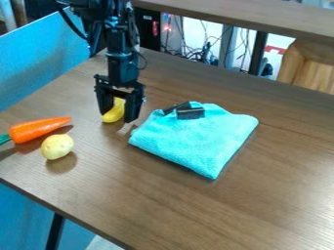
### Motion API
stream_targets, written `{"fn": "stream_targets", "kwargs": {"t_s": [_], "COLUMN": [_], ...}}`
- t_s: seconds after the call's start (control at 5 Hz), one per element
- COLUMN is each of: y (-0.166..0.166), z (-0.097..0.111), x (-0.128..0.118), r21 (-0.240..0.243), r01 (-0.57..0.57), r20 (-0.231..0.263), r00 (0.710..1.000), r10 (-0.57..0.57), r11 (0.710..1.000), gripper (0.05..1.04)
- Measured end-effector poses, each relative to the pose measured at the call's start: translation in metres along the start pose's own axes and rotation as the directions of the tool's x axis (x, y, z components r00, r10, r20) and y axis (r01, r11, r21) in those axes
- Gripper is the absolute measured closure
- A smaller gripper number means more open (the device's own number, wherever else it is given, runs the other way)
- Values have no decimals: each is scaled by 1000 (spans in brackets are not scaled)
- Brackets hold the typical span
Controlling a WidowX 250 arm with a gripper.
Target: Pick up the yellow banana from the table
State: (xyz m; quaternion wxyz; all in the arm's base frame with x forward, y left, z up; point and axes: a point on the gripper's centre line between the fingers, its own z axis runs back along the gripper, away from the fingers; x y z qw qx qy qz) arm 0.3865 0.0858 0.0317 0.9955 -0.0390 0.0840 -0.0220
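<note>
The black gripper (118,116) hangs down over the upper left part of the wooden table, its two fingers spread apart. Between them a yellow banana-like object (114,111) rests on the table, its lower end showing by the left finger; whether either finger touches it, I cannot tell. To the right lies a folded turquoise cloth (196,139) with a small black brush-like item (190,113) on its upper part. An orange carrot (39,129) with a green end and a round pale yellow potato-like object (57,146) lie left of the gripper.
The brown wooden table (261,195) has its front left edge running diagonally down the view. A blue panel (39,53) stands along its upper left side. Behind the far edge are cables (202,53), a raised wooden shelf (248,17) and a light wooden object (310,66).
</note>
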Motion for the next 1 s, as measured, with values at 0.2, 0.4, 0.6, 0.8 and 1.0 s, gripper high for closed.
{"fn": "stream_targets", "kwargs": {"t_s": [0.2,0.4,0.6,0.8,1.0], "y": [-4,-2,-5,-23,-28], "z": [9,12,33,39,49], "x": [4,-7,-38,-66,-112], "r21": [-25,7,112,182,216], "r01": [-3,-36,-49,9,63], "r20": [18,14,3,-50,-95], "r00": [1000,999,999,999,995], "r10": [4,36,49,0,-43], "r11": [1000,999,993,983,974], "gripper": [73,78,79,79,79]}}
